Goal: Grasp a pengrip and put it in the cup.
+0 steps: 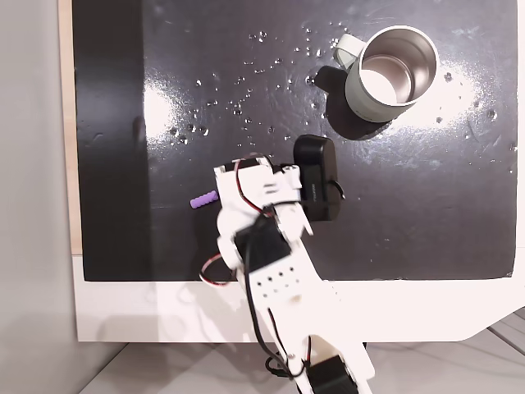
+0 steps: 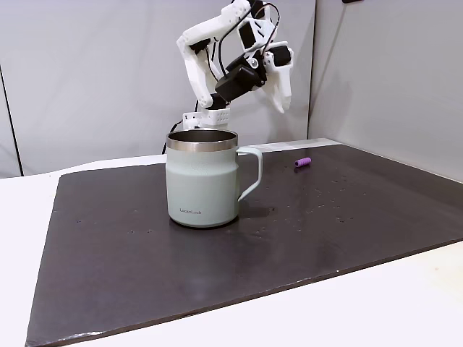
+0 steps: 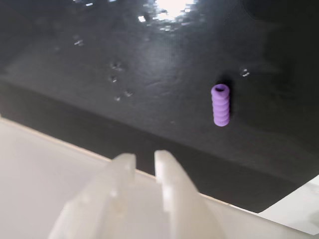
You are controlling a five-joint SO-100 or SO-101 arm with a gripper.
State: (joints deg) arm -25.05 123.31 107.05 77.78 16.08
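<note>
1. Held high above the dark mat point(image 2: 217, 275): the white arm, with the gripper point(image 2: 281, 101) pointing down and well clear of the surface in a fixed view.
2. Jaws nearly together, seen in the wrist view as two pale fingertips point(image 3: 124, 167) with only a narrow slot between them at the gripper point(image 3: 144, 162); holding nothing.
3. Lying flat on the mat: the pengrip point(image 3: 221, 104), a small lilac ribbed tube, open end facing toward the camera in the wrist view, long axis running roughly up and down the picture.
4. Relative to the jaws: off to the right of the fingertips and further up in the wrist view, well apart, not between them and not touching.
5. From above in a fixed view: the pengrip point(image 1: 203, 199) just left of the arm's white wrist housing, near the mat's lower edge.
6. Standing upright at the far corner of the mat, well apart from the pengrip: the cup point(image 1: 392, 72), pale grey-green outside, shiny steel inside, handle toward the arm side; looks empty.
7. Step in hand, as judged: reaching for the pengrip, grasp not yet made.
8. To do it well: spread the jaws wide first, shift sideways until the tube sits centred in the slot, then come straight down.
9. Best closed across the short ribbed width rather than end to end, since a small round tube on a glossy mat is likely to roll or squirt out if nudged off-centre.
</note>
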